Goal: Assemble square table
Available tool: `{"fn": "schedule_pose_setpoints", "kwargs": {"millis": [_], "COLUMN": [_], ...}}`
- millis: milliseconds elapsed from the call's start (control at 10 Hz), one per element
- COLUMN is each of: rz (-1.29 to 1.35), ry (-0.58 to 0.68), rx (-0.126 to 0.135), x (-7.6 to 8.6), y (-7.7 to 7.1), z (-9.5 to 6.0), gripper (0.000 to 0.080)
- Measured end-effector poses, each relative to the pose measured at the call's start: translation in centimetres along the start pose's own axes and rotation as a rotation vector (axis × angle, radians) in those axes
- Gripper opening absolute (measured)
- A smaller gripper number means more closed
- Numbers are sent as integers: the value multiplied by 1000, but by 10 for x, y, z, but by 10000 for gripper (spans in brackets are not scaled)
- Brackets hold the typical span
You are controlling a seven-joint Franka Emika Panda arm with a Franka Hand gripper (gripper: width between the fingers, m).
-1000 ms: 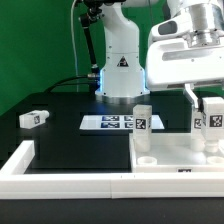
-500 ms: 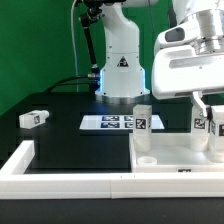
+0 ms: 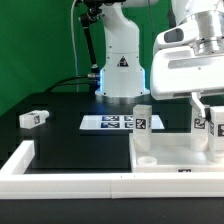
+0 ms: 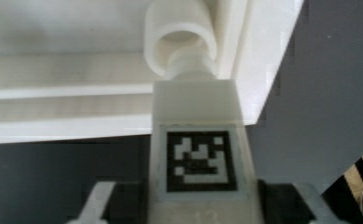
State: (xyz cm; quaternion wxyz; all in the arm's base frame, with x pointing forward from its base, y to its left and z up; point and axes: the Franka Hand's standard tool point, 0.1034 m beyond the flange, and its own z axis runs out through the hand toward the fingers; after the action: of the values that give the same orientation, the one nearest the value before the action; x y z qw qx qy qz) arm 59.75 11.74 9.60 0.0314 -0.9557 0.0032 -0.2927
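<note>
The square table's white slab lies at the front of the exterior view's right. One white leg with a tag stands upright at its far left corner. My gripper is shut on a second tagged leg, held upright over the slab's near right corner. In the wrist view this leg sits between my two fingers, its end at a round corner pocket of the slab; I cannot tell whether they touch. A third leg lies loose at the exterior view's left.
The marker board lies flat on the black table behind the slab. A long low white border wall runs along the front and the left. The arm's white base stands at the back centre, before a green backdrop.
One second ago the gripper stood a little higher; it has come down slightly with the leg and shifted towards the exterior view's right. Over the last half second it moved only very slightly.
</note>
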Motion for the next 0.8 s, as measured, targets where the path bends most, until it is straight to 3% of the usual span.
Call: {"fn": "schedule_pose_setpoints", "kwargs": {"millis": [800], "rz": [3], "ry": [-25], "rx": [-3], "x": [-9], "y": [4], "z": [2], "gripper": [291]}}
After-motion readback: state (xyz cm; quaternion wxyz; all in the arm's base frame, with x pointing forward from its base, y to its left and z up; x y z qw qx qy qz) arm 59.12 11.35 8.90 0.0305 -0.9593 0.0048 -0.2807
